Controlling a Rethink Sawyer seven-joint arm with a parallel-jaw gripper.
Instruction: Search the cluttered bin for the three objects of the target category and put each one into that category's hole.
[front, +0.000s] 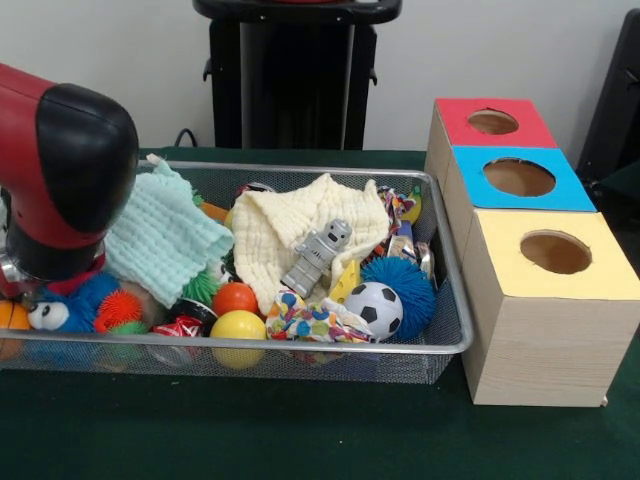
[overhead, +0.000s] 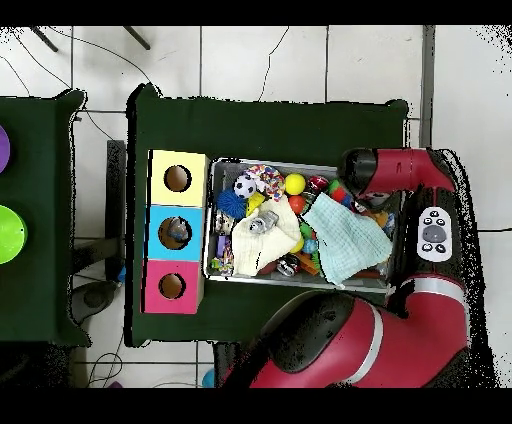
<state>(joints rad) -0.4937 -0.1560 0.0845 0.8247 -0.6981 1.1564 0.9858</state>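
A wire mesh bin holds a heap of toys and cloths. Among them are a grey robot figure lying on a cream cloth, a soccer ball, a blue spiky ball, a yellow ball, an orange ball and a mint cloth. The arm's red and black wrist hangs over the bin's left end in the front view, above a blue plush. The wrist hides the gripper. From above, the arm's end sits over the bin's right part.
Beside the bin stands a wooden box with a red hole, a blue hole and a yellow hole. In the overhead view something grey shows inside the blue hole. An orange spiky ball and a red can lie near the wrist.
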